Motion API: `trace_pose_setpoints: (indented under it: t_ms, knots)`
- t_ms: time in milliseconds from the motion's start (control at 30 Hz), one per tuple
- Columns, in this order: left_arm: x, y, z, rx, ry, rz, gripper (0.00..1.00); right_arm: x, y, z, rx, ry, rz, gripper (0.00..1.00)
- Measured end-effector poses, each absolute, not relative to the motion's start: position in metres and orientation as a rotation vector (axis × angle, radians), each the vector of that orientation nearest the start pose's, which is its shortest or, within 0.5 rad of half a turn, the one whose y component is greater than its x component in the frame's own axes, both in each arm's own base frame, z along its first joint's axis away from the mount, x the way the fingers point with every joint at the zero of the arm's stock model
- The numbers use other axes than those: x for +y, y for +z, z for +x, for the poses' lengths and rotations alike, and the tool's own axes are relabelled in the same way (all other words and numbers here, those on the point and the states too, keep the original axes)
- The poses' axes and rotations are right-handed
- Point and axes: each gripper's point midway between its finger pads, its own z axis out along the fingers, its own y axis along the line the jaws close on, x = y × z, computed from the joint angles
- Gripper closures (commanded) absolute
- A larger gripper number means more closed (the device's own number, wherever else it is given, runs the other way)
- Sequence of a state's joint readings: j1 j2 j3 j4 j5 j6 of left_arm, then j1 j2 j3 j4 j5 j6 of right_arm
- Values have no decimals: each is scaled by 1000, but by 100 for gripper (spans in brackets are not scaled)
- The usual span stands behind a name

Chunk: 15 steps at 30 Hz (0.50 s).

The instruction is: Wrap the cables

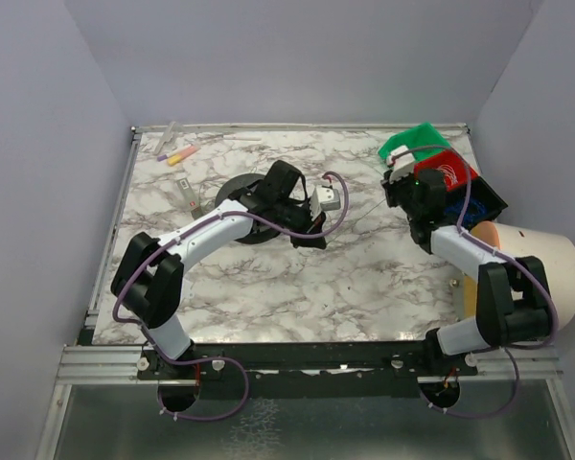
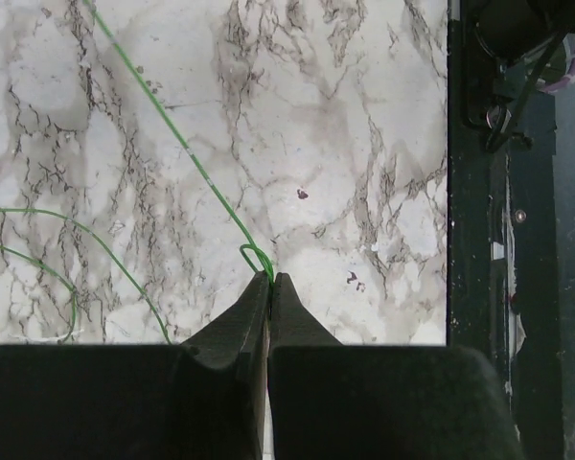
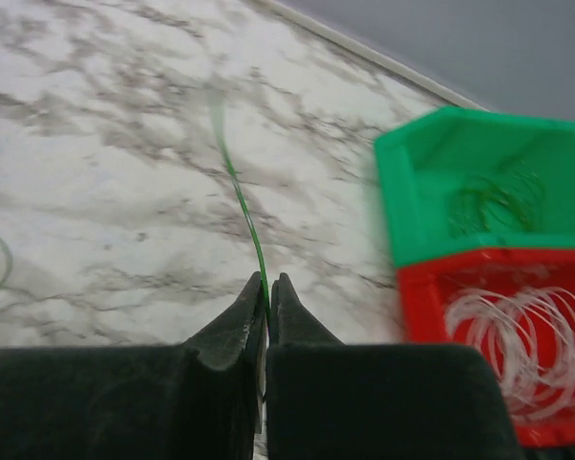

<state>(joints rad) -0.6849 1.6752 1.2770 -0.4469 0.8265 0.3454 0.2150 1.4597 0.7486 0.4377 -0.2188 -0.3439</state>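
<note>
A hair-thin green cable [image 2: 184, 146] runs slantwise across the marble table [image 2: 364, 115], and my left gripper [image 2: 270, 277] is shut on a small bend of it. More of the same cable curves in loops at the left of that view. In the right wrist view my right gripper [image 3: 267, 279] is shut on a green cable [image 3: 241, 199] that rises away from its tips. From above, the left gripper [image 1: 318, 203] sits mid-table and the right gripper [image 1: 395, 182] next to the bins. Whitish coiled cables [image 3: 517, 335] lie in the red bin [image 3: 417, 297]; green coils [image 3: 498, 201] lie in the green bin [image 3: 412, 192].
A black round spool [image 1: 238, 195] lies under the left arm. Coloured markers [image 1: 177, 153] and a small grey piece [image 1: 187, 190] lie at the back left. A blue-black bin [image 1: 479, 206] and a beige tub [image 1: 541, 268] stand at the right edge.
</note>
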Motion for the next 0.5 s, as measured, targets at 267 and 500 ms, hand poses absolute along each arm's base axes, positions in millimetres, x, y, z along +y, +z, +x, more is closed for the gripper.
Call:
trace_pose_setpoints:
  t_ms: [267, 500]
  knots:
    - [-345, 164, 236, 1821, -1141, 1477, 99, 3, 200, 441, 1725, -166, -332, 65]
    - [-346, 168, 240, 1849, -1131, 1448, 98, 82, 216, 406, 1572, 113, -926, 44]
